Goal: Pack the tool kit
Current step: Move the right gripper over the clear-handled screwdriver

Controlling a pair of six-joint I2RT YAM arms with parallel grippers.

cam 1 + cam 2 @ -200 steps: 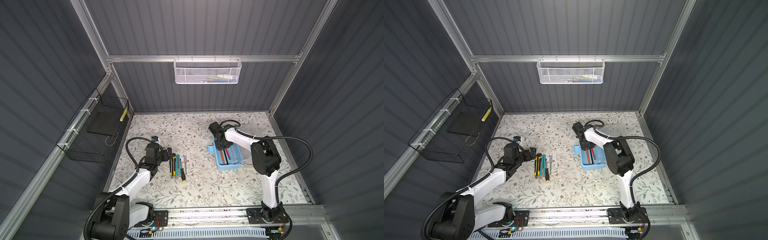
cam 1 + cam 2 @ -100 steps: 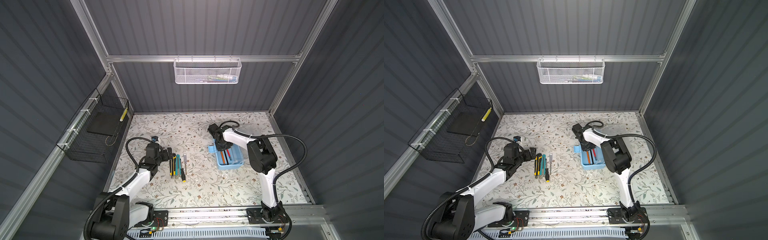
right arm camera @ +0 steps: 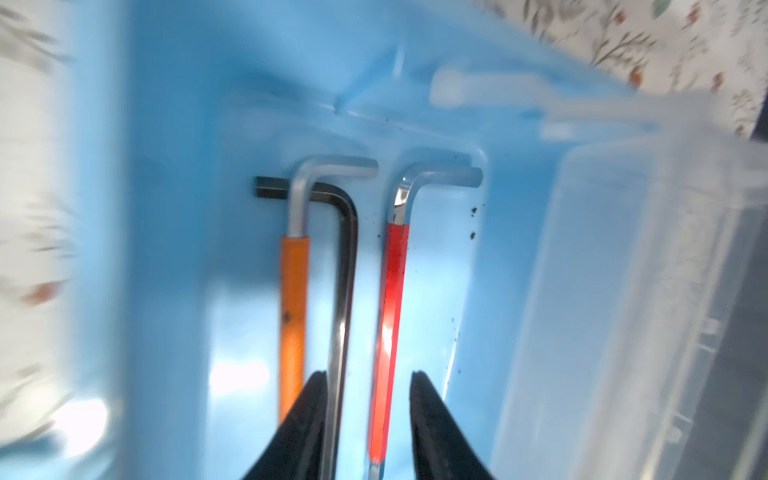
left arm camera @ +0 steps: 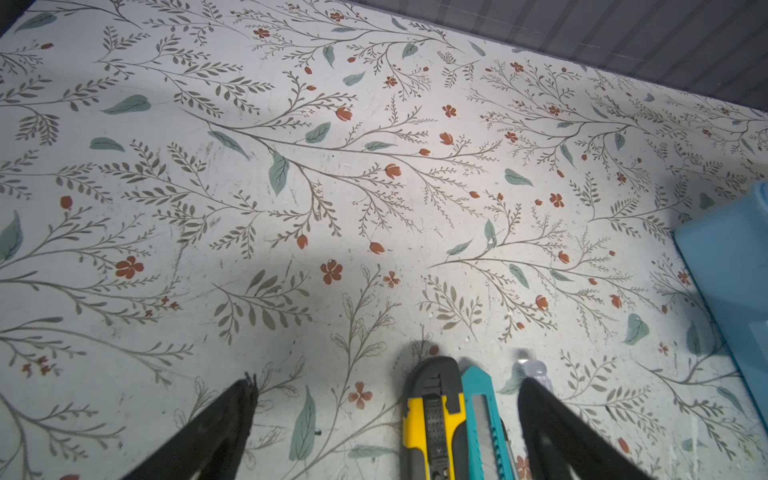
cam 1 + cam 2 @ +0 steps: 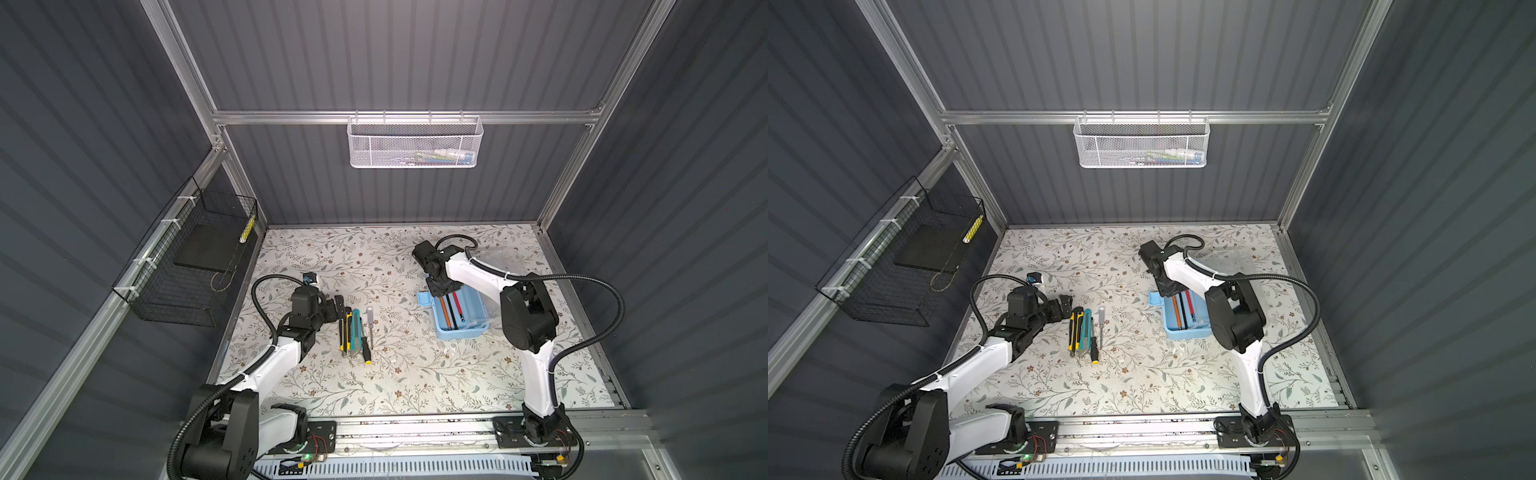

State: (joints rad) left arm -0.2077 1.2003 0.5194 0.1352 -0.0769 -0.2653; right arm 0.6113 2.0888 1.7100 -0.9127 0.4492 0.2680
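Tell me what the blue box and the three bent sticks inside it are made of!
The blue box looks like smooth, shiny plastic: even colour, moulded edges. Its lid seems clear plastic, since you see through it. The orange stick and red stick look metal, with gleaming silver ends; their coloured coats may be plastic. The black stick shines like dark metal.

I log the tool kit (image 3: 166, 208) as light blue; inside it lie an orange-sleeved hex key (image 3: 294, 291), a black hex key (image 3: 345, 266) and a red-sleeved hex key (image 3: 392, 291). Left of the tool kit in both top views I note a yellow-and-black knife (image 4: 434, 419) and a teal knife (image 4: 482, 415). They lie on a white tabletop (image 4: 374, 208) printed with grey-green sprigs and rust-red flowers.
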